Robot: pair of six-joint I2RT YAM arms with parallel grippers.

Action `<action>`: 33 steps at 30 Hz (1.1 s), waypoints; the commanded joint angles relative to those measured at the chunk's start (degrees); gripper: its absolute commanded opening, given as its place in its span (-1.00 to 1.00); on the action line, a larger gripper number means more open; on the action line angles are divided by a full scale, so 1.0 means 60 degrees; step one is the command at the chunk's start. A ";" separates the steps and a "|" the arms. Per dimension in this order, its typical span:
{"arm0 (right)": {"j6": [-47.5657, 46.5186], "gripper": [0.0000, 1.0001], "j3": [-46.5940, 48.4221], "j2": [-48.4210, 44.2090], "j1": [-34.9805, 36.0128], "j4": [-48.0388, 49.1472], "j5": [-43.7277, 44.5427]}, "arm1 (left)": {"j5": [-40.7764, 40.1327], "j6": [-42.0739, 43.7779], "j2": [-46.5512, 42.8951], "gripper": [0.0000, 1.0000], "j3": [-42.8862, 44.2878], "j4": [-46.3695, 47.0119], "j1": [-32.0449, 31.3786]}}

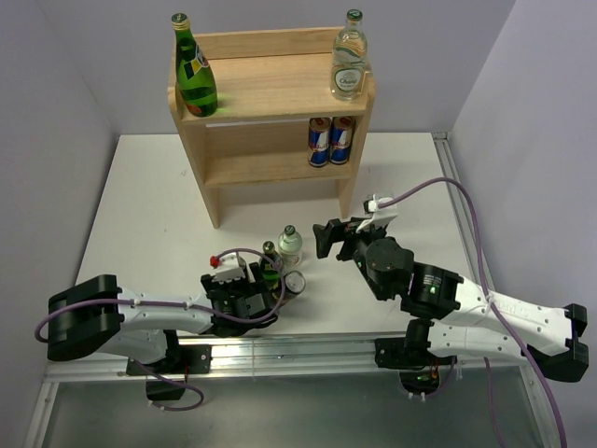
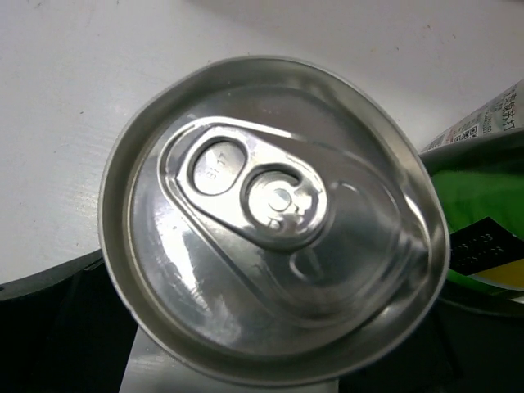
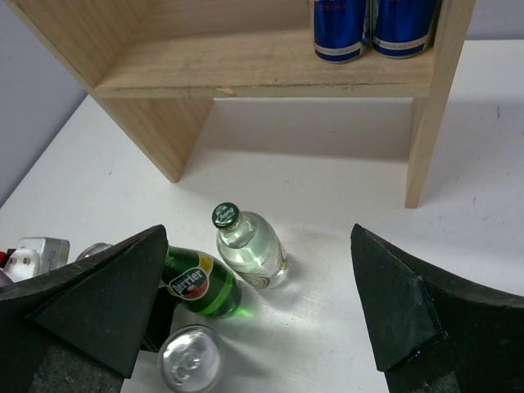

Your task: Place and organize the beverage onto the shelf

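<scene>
The light-wood shelf [image 1: 270, 86] stands at the back of the table; its lower board [image 3: 262, 74] also shows in the right wrist view. Three drinks stand together near the front: a clear bottle with a green cap [image 1: 290, 245] [image 3: 250, 250], a small green Perrier bottle [image 1: 270, 262] [image 3: 201, 284] and a can with a silver top [image 1: 295, 282] [image 3: 190, 359]. My left gripper [image 1: 278, 285] is open with the can's top [image 2: 270, 221] filling its view between the dark jaws. My right gripper [image 1: 328, 239] [image 3: 254, 303] hangs open above and right of the drinks, holding nothing.
On the shelf's top board stand a tall green bottle [image 1: 195, 70] at the left and a clear bottle [image 1: 349, 61] at the right. Two blue cans [image 1: 331, 140] [image 3: 372, 24] sit on the lower board's right end. A metal rail [image 1: 308, 355] runs along the near edge.
</scene>
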 commanded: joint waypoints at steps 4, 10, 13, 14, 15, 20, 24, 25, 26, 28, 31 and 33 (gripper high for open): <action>0.0160 1.00 -0.0285 -0.0188 0.0065 0.0210 0.0134 | -0.0706 0.0415 -0.0426 0.99 -0.0471 0.1165 0.0010; 0.0233 1.00 -0.0403 -0.0013 0.0051 0.0401 0.0017 | -0.0925 -0.0566 -0.0208 0.83 -0.0296 0.0317 0.0098; 0.0248 1.00 -0.0388 0.0105 0.0065 0.0445 -0.0013 | -0.1131 -0.1327 0.0115 0.74 -0.0061 -0.0212 0.0098; 0.0248 1.00 -0.0402 0.0119 0.0065 0.0460 -0.0027 | -0.1248 -0.1387 0.0188 0.73 -0.0032 -0.0228 0.0098; 0.0248 1.00 -0.0417 0.0134 0.0051 0.0474 -0.0042 | -0.1307 -0.1359 0.0305 0.72 -0.0031 -0.0126 0.0112; 0.0335 1.00 -0.0461 0.0120 0.0051 0.0416 -0.0028 | -0.1512 -0.1227 0.0569 0.62 -0.0119 0.0503 0.0302; 0.0379 1.00 -0.0651 0.0134 0.0051 0.0533 -0.0086 | -0.1600 -0.0627 0.0628 0.53 -0.0338 0.1367 0.0580; 0.0394 1.00 -0.0666 0.0163 0.0065 0.0591 -0.0101 | -0.1586 -0.0452 0.0599 0.50 -0.0368 0.1572 0.0712; 0.0394 1.00 -0.0695 0.0207 0.0051 0.0606 -0.0115 | -0.1586 -0.0204 0.0584 0.32 -0.0412 0.1705 0.0756; 0.0394 1.00 -0.0695 0.0251 0.0051 0.0577 -0.0115 | -0.1615 -0.0287 0.0511 -0.17 -0.0471 0.1780 0.0844; 0.0394 1.00 -0.0739 0.0281 0.0051 0.0635 -0.0101 | -0.1542 -0.0742 0.0554 -0.44 -0.0340 0.1209 0.0845; 0.0380 1.00 -0.0783 0.0237 0.0051 0.0665 -0.0101 | -0.1498 -0.1166 0.0642 -0.67 -0.0004 0.0132 0.0845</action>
